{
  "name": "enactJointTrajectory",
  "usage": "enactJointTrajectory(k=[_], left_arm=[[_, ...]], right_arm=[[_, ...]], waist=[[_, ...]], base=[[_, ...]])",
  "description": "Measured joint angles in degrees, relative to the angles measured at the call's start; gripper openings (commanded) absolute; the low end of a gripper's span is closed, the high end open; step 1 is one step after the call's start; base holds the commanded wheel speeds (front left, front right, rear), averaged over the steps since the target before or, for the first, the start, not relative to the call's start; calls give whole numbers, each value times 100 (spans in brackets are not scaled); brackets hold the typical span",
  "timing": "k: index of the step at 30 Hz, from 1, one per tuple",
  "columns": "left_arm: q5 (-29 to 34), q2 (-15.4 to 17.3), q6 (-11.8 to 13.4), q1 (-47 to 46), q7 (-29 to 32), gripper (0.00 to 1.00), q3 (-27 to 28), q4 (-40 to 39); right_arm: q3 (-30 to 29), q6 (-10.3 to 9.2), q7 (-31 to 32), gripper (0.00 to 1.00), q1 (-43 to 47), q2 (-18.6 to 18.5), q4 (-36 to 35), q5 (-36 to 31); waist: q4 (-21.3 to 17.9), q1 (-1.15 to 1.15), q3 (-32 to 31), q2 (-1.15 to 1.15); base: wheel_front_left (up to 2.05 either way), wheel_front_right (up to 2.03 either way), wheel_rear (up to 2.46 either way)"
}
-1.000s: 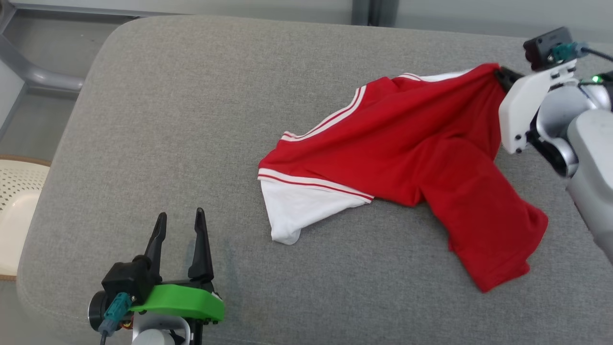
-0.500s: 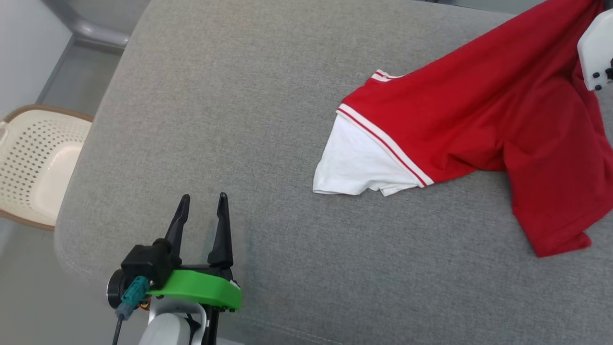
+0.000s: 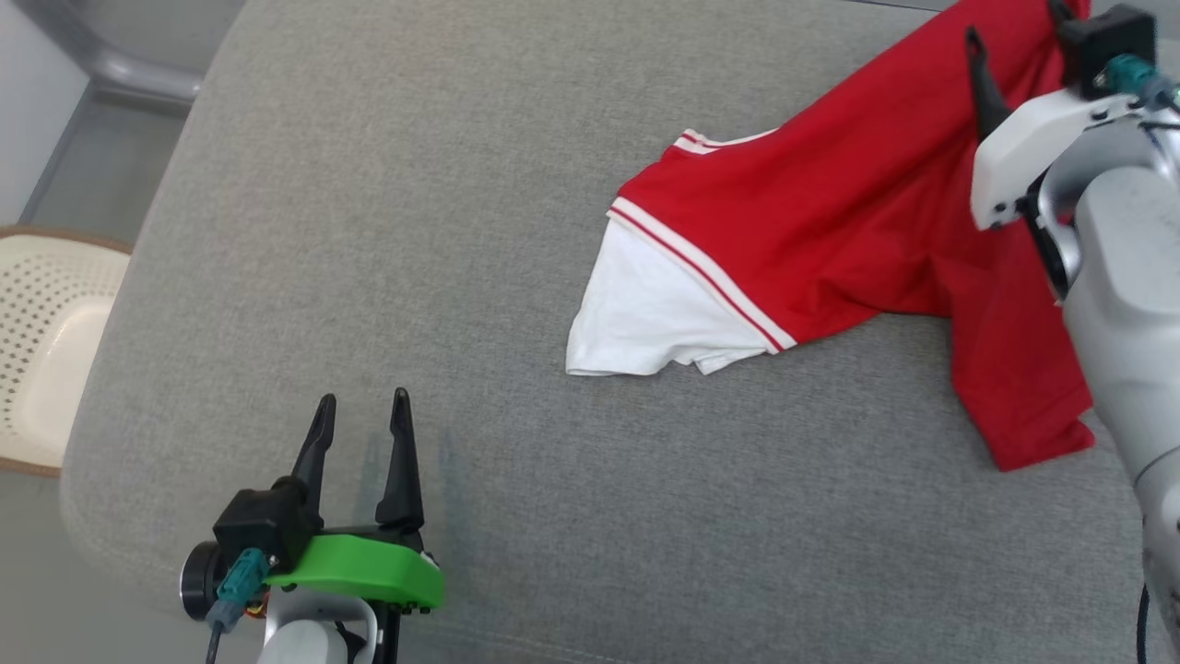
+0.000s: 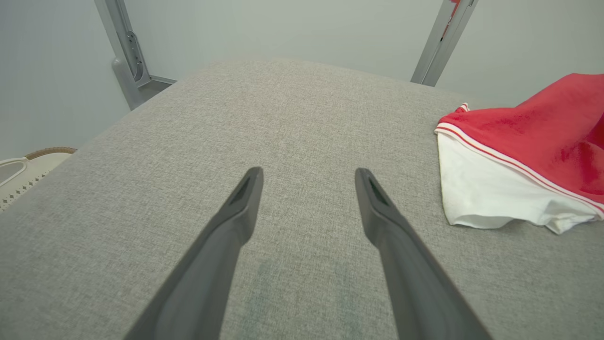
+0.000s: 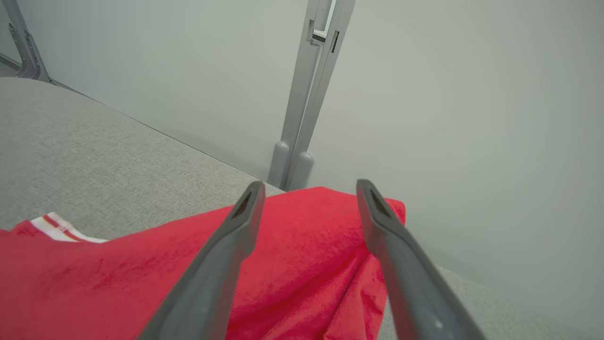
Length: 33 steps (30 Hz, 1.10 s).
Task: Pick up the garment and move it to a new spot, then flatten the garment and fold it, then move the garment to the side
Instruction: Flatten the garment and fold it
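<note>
red-and-white garment rumpled on grey cushion; right end effector spread wide over it, left end effector spread, empty.

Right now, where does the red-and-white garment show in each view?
Head view: garment at upper right, running off the top edge.
Left wrist view: garment at the right edge, mid-height.
Right wrist view: garment across the bottom, left edge to centre.
Shared landmark: the grey cushion beneath it.
</note>
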Motion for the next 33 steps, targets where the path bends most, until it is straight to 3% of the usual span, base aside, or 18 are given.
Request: enactJointTrajectory(k=[9, 15, 19, 24, 33], left_arm=[[101, 26, -5, 274, 0, 100, 199, -54], [131, 64, -2, 360, 0, 100, 223, -100], [132, 108, -19, 355, 0, 100, 207, -101], [147, 127, -23, 298, 0, 100, 176, -87], [130, 135, -14, 235, 0, 100, 171, -41]], right_arm=[[606, 0, -107, 100, 1757, 19, -1168, 1696], [501, -1, 272, 100, 2916, -74, -1800, 2460], [379, -1, 701, 100, 3207, -1, -1954, 2671], [178, -2, 1194, 100, 3236, 249, -1963, 3048], [-37, -3, 1684, 100, 2980, 432, -1492, 3452]], waist=[[-814, 0, -434, 0], [-1330, -1, -687, 0], [-1571, -1, -782, 0], [-1593, -1, -801, 0], [-1304, -1, -671, 0]], base=[[0, 0, 0], [0, 0, 0], [0, 0, 0], [0, 0, 0], [0, 0, 0]])
